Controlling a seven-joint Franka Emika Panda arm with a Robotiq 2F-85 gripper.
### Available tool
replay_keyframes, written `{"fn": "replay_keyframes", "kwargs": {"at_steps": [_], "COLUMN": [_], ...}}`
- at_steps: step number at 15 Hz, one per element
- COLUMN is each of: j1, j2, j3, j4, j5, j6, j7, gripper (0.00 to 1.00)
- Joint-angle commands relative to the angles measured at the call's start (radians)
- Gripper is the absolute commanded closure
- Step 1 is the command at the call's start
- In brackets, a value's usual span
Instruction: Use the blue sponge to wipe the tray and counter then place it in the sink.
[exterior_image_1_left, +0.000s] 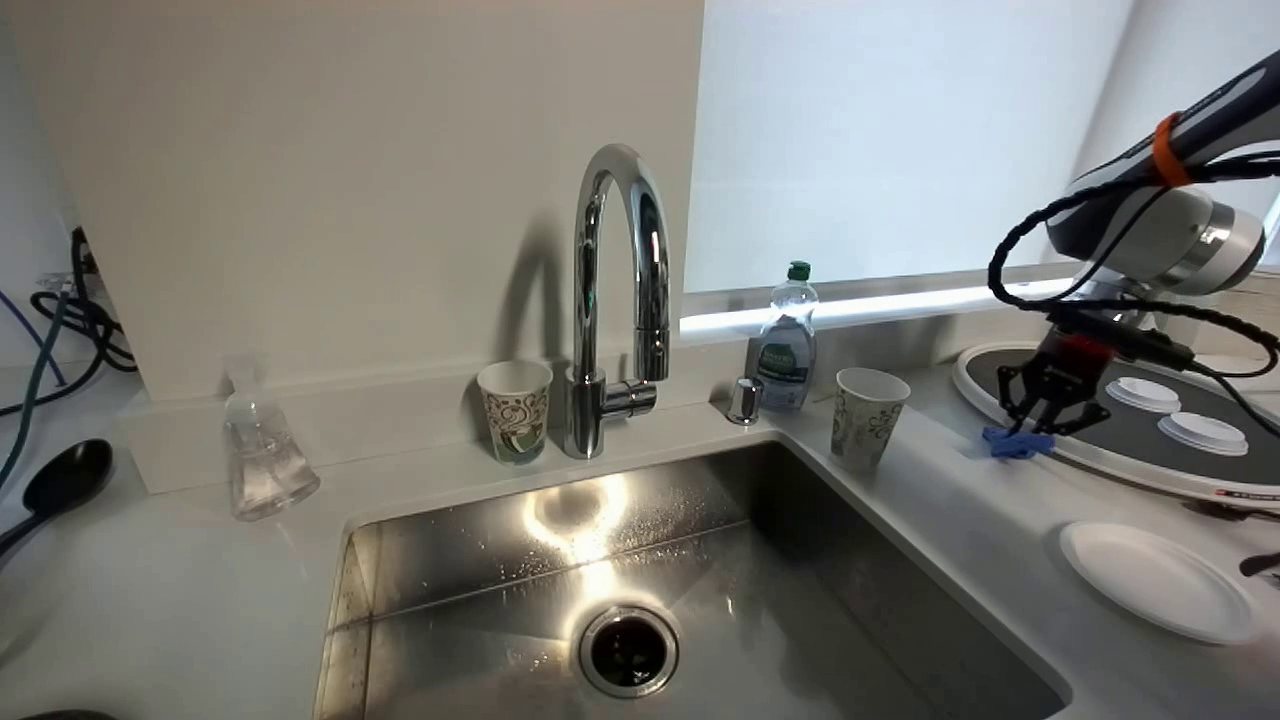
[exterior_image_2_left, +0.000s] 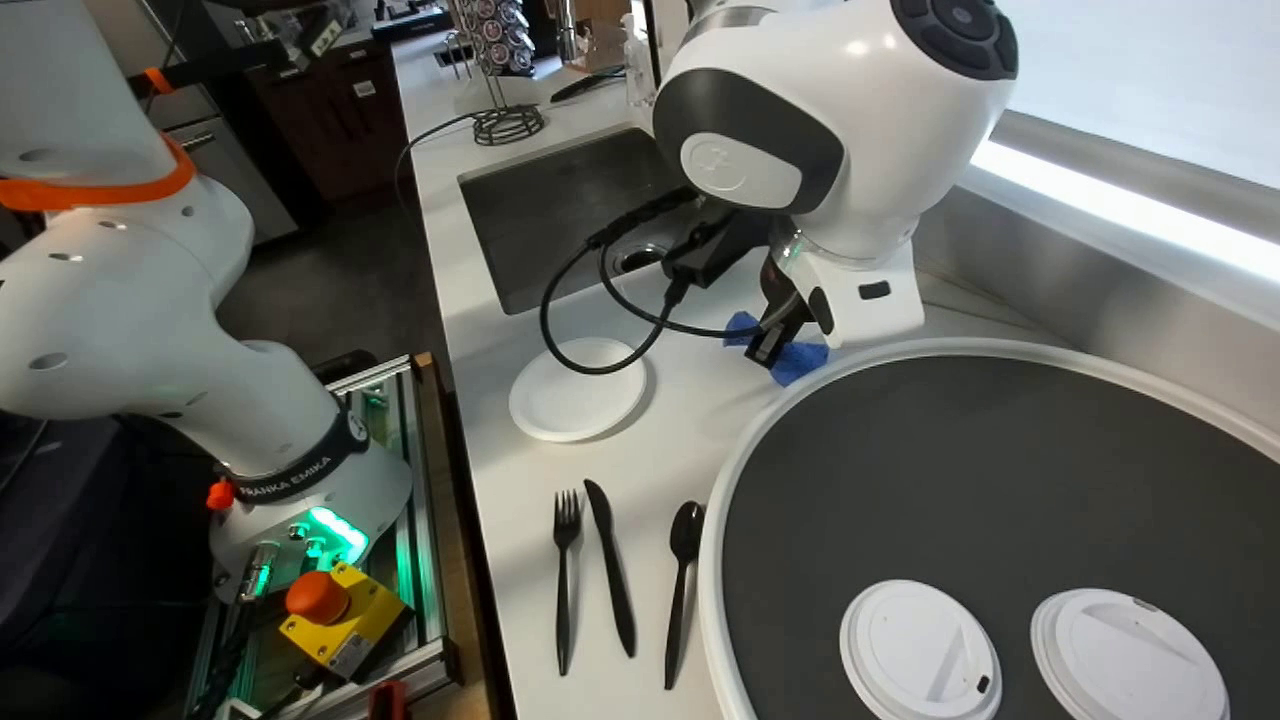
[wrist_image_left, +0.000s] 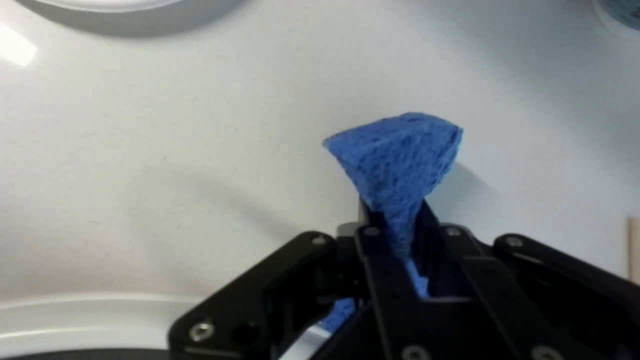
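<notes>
A smooth, pale wall (exterior_image_1_left: 350, 200) backs the glossy white surface (exterior_image_1_left: 210, 600). The round tray (exterior_image_2_left: 960, 470) has a flat grey face and a pale rim. Black fingers (wrist_image_left: 382, 280), set narrow, hold the porous blue sponge (wrist_image_left: 400, 155), pinched and flared, just beside the tray rim, toward the surface's wall-side edge.

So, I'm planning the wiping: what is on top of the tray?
In both exterior views, two white lids show on the tray. The surface beneath them is covered; parts of the tray lie outside the frames.
</notes>
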Motion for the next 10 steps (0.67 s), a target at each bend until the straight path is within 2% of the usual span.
{"fn": "replay_keyframes", "kwargs": {"at_steps": [1,10], "j1": [-0.001,-0.009], "j2": [-0.050,-0.117], "j3": [-0.015,-0.054], "j4": [-0.052,-0.104], "j5": [-0.071,-0.196], "j6": [-0.048,-0.126], "j7": [0.027,0.068], "gripper": [0.96,0.96]}}
